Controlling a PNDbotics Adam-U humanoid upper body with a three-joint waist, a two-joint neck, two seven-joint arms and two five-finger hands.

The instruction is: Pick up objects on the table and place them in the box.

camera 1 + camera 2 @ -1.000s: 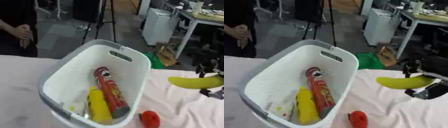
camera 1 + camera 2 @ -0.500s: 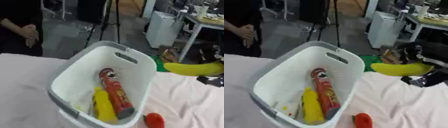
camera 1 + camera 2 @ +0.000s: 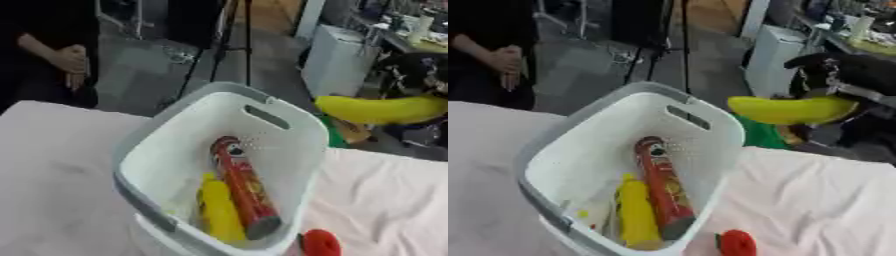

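Now right robot hand (image 3: 837, 80) gripping banana (image 3: 791, 110), carried closer toward basket (image 3: 710, 112) rim (airborne), higher than before.

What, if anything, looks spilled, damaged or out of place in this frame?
Nothing stands out. The white basket sits upright on the cloth-covered table, with the red tube can and yellow bottle lying inside. The right hand holds the banana up beside the rim. A small red object lies on the cloth by the basket.

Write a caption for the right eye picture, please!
Robot's right hand carries a banana toward the white basket holding a red can and yellow bottle.
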